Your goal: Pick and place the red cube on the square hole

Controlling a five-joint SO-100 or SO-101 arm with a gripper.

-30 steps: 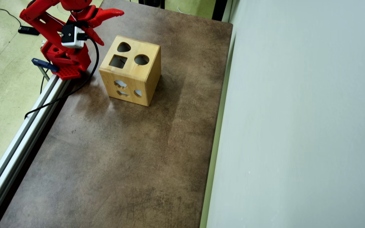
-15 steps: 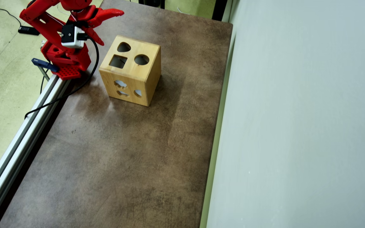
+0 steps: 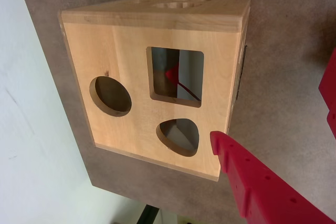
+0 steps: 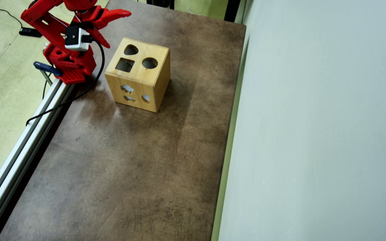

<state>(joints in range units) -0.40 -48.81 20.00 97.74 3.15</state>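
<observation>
The light wooden box (image 4: 152, 75) stands near the table's back left in the overhead view. Its top face carries the square hole (image 4: 125, 65), a round cutout (image 4: 149, 63) and a teardrop cutout (image 4: 131, 50). In the wrist view, a sliver of the red cube (image 3: 171, 74) shows inside the box through the square hole (image 3: 184, 85); the rest of it is hidden. My red gripper (image 4: 116, 28) hovers open and empty just left of the box's back corner. In the wrist view one finger (image 3: 252, 182) crosses the lower right and the other (image 3: 329, 93) peeks in at the right edge.
The arm's base (image 4: 69, 65) is clamped to an aluminium rail (image 4: 22, 144) along the table's left edge, with a black cable (image 4: 79, 93) trailing beside it. A pale wall (image 4: 313, 120) borders the brown table (image 4: 129, 167) on the right.
</observation>
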